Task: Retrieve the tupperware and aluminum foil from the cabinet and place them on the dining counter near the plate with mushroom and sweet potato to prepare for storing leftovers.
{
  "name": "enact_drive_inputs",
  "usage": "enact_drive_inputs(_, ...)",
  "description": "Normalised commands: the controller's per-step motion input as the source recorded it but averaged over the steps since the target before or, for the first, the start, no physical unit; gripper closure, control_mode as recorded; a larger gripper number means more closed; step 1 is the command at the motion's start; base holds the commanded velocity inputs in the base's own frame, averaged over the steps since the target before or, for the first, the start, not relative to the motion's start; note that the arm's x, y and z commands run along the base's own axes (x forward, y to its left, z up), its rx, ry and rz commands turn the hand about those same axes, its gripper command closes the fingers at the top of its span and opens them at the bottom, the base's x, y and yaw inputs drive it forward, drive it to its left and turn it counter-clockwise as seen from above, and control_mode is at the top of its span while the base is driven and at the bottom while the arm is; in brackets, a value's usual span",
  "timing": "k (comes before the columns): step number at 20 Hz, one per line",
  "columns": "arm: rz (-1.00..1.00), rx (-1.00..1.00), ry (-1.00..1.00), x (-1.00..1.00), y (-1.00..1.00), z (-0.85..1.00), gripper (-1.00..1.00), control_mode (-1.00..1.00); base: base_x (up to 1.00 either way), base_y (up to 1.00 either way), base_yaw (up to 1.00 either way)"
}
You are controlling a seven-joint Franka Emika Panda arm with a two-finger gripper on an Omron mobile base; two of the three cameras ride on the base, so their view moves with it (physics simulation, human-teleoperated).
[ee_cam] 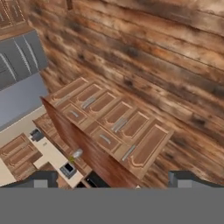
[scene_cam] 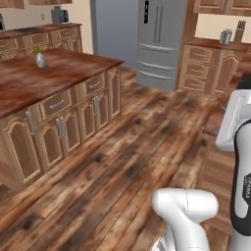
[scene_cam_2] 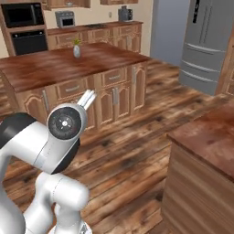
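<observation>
The two-finger gripper is standing with its dark finger tips wide apart, holding nothing, and is looking down across the plank wood floor at a long island of reddish-brown wood with panelled doors and drawers. That island's dark wood-grain top is carrying a small grey vase with a green sprig. A grey steel refrigerator is standing beyond it. The tupperware and foil cannot be made out.

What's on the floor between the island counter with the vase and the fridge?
Nothing: bare wood floor runs from the island counter to the fridge in the left base view; the right base view agrees.
</observation>
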Motion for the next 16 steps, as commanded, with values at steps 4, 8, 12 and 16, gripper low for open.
enact_drive_inputs(4, 0.00, 0.00, 0.00, 0.00, 0.00, 0.00, -1.00, 1.00, 1.00, 0.96, -0.26)
enact_drive_inputs(8, 0.00, 0.00, 0.00, 0.00, 0.00, 0.00, -1.00, 1.00, 1.00, 0.88, -0.23)
enact_drive_inputs(12, 0.00, 0.00, 0.00, 0.00, 0.00, 0.00, -1.00, 1.00, 1.00, 0.82, -0.22)
enact_drive_inputs(16, 0.00, 0.00, 0.00, 0.00, 0.00, 0.00, -1.00, 1.00, 1.00, 0.52, -0.17)
